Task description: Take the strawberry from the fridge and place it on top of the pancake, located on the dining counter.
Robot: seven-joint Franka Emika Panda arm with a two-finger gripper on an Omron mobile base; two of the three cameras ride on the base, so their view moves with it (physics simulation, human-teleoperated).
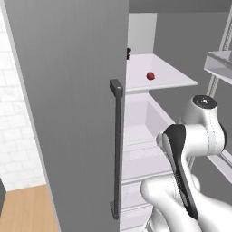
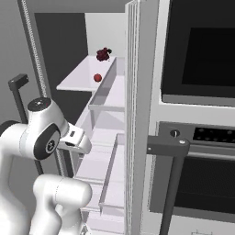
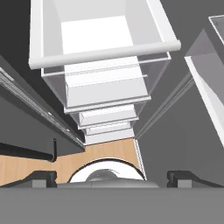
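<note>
On the white shelf: the strawberry (image 1: 150, 75) (image 2: 97, 78) sits alone near the shelf's (image 1: 176, 78) middle, small, bright red and untouched.
Behind it: a darker red item (image 2: 103, 54) lies at the back of the same shelf, well apart from the strawberry.
Fridge: the fridge (image 1: 68, 90) stands open; its grey door with a long dark bar handle (image 1: 117, 149) takes up the left of the left base view, and white drawers (image 2: 105, 151) step down below the shelf.
Gripper: the gripper (image 3: 112, 176) points down along the stacked drawers (image 3: 105, 52); its 2 dark tips rest far apart at the bottom corners of the hand view, jaws spread wide with nothing between them.
Arm: its white elbow (image 1: 204, 131) is raised below the shelf, well short of the strawberry.
Right side: a black-fronted oven (image 2: 202, 59), possibly 2 stacked units, stands just beside the fridge.
</note>
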